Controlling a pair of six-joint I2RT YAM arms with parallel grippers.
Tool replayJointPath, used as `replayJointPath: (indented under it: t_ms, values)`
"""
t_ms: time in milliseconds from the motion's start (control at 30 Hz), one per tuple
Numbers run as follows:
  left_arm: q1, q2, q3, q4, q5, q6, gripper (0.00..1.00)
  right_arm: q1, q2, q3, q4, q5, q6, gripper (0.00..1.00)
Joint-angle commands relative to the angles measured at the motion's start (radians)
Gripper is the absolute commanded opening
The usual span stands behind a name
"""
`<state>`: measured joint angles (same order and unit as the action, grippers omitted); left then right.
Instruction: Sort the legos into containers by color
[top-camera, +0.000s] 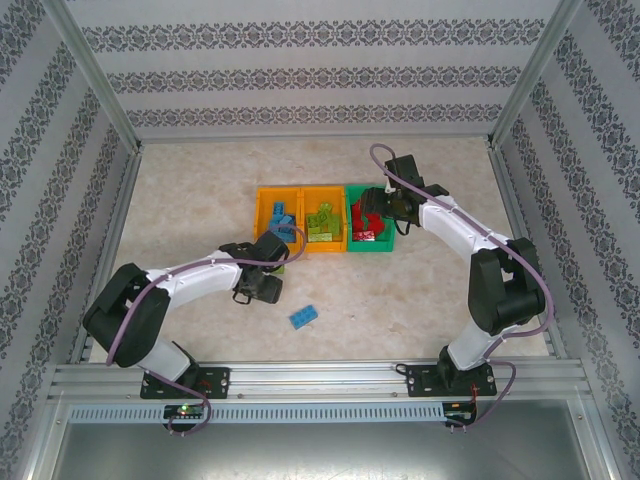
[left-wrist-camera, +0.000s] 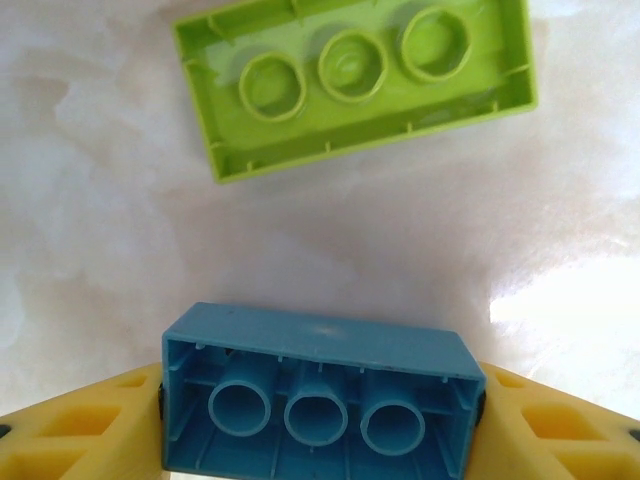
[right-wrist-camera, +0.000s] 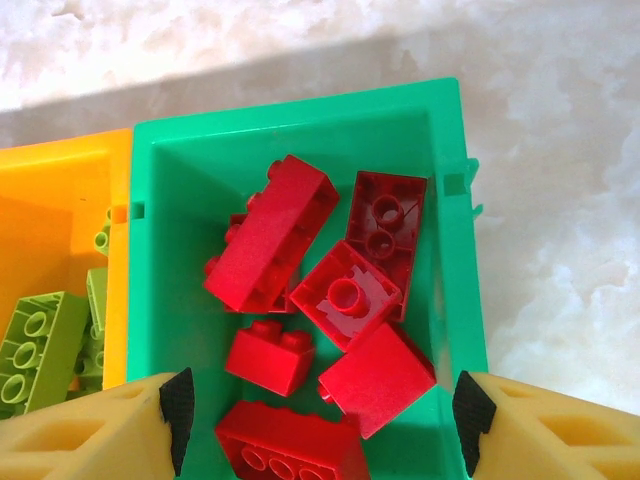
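Left gripper (left-wrist-camera: 320, 410) pinches the blue brick (left-wrist-camera: 318, 352) by its ends, so I'd lift it level toward the leftmost orange bin (top-camera: 259, 215) mid-table, while the right gripper (right-wrist-camera: 320, 405) hangs spread.

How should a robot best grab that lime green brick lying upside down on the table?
Probably across its two long side walls, coming straight down from above. The lime green brick lies flat, hollow side up, on bare table, so both long walls are free, parallel and closer together than the ends.
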<state>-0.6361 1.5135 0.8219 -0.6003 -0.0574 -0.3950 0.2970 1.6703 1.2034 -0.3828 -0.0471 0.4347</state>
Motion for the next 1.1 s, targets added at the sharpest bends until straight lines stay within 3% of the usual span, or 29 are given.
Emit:
replayJointPath:
  t_ms: [0,200,367,533,733,1067]
  values:
    - [-0.016,-0.069,0.024,-0.097,-0.033,-0.040,0.48,-0.005,-0.034,-0.020,0.016,-0.012,0.017,0.72]
    - [-0.016,-0.149,0.105,-0.156,-0.055,-0.035,0.48,0.045,-0.101,-0.071,0.032,0.022,0.013,0.72]
    - [-0.012,-0.126,0.230,-0.151,-0.110,0.029,0.50,0.129,-0.158,-0.123,0.027,0.088,-0.017,0.72]
    - [0.026,-0.003,0.396,-0.128,-0.136,0.114,0.50,0.213,-0.234,-0.244,0.069,0.165,0.014,0.72]
    - [0.125,0.173,0.560,-0.079,-0.057,0.155,0.48,0.352,-0.357,-0.441,0.194,0.241,0.071,0.73]
    - [0.205,0.398,0.749,-0.061,0.041,0.097,0.49,0.674,-0.369,-0.551,0.259,0.321,0.098,0.83]
